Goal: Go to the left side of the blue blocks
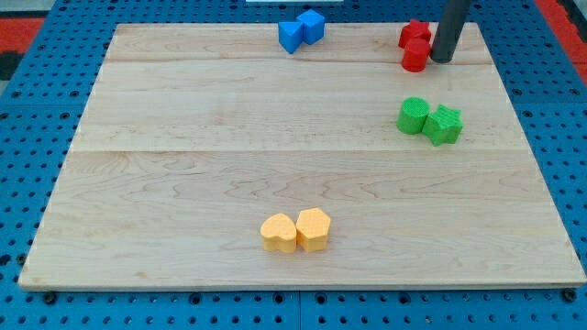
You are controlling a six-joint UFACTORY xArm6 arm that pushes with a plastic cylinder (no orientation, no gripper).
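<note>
Big wooden board fills my view. No jaws on this rig, just my tip, touching the red blocks top right. The blue blocks are top centre, well to its left.

Pale wooden board, smooth grain; blue blocks look matt plastic (dark rod likewise dull).

The table is pale wood with fine grain, resting on a blue perforated surface. Two blue blocks sit top centre, two red blocks upper right, two green blocks right, two orange-yellow blocks lower centre. The rod is dark grey.
</note>
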